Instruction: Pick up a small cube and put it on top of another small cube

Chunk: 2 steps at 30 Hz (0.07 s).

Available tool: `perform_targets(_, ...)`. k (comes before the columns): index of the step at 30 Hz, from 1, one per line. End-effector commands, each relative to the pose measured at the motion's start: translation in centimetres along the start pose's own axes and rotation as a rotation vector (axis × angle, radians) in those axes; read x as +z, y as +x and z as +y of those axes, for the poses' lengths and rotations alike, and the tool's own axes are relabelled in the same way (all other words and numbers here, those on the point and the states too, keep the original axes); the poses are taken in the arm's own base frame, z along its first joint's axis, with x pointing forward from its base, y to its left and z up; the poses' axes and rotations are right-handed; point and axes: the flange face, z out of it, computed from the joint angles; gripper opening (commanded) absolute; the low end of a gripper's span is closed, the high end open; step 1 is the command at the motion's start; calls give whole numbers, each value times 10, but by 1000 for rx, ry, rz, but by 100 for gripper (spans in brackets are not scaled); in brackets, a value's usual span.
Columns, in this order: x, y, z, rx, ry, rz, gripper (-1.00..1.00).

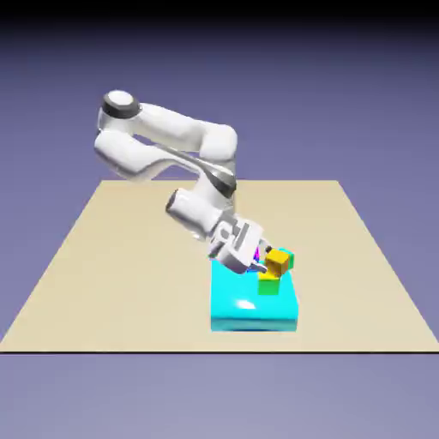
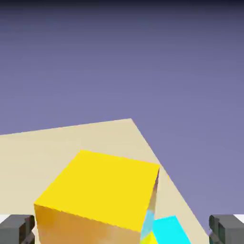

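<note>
No writing, brand or label can be read on anything. Nearest in the hand view, the gripper (image 2: 122,231) is seen with its grey fingertips (image 2: 16,228) spread wide apart, gripping nothing. Between them the orange cube (image 2: 97,200) is shown large, yellow face up. In the exterior view it is seen perched on the green cube (image 1: 269,285), which rests on the cyan slab (image 1: 249,309). Beyond lies the tan table (image 1: 129,257).
</note>
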Motion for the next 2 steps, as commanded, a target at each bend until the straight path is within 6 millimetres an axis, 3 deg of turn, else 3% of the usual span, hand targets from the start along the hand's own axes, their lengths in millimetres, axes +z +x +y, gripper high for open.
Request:
perform_targets(1,-9,1,-2,-1,-1,-1,100)
perform_targets(2,-17,2,-4,-2,-3,-2,100)
